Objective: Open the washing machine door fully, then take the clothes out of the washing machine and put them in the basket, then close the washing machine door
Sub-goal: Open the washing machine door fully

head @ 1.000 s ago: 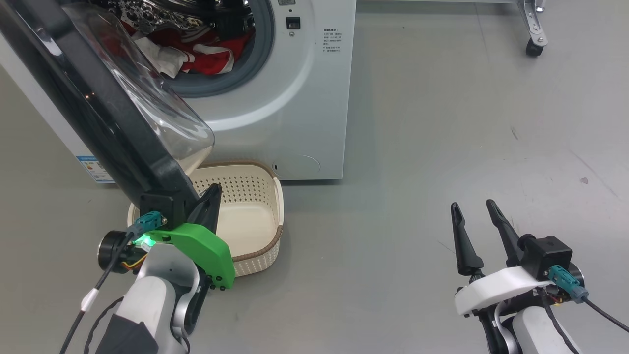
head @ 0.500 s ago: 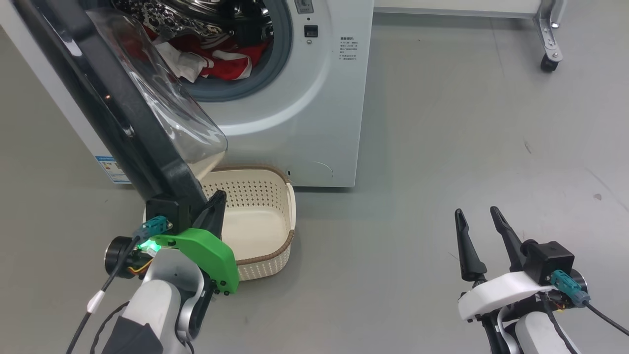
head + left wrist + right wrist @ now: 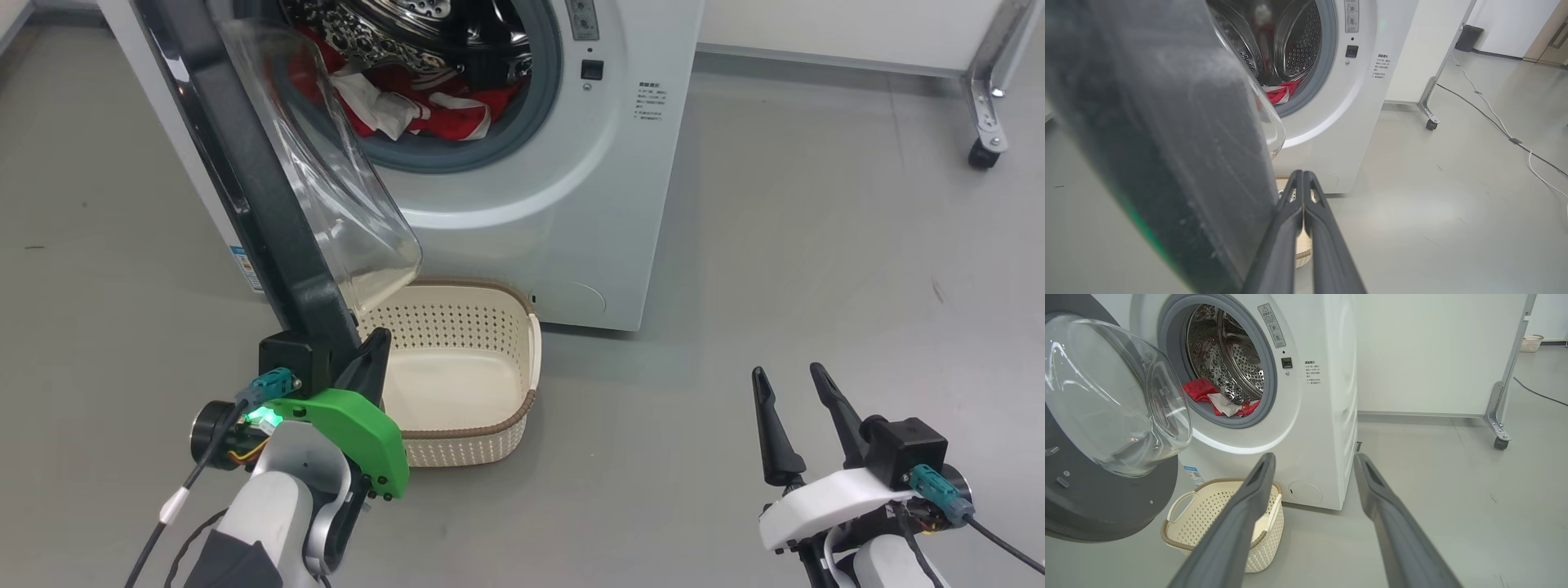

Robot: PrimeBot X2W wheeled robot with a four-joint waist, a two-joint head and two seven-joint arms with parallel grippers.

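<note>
Cream baskets, two; left claw pressed together, right claw spread, two in all.

The washing machine is viewed by the head camera from above and in front, tilted steeply down at the floor before it. The left wrist camera is set low and very close against the black rim of the washing machine door, facing the drum mouth obliquely. The right wrist camera is placed low and farther back, off toward the machine's latch side, looking roughly level at its front. Drum mouth and door are shared by all three views; the basket below them is seen in part from the head camera.
</note>
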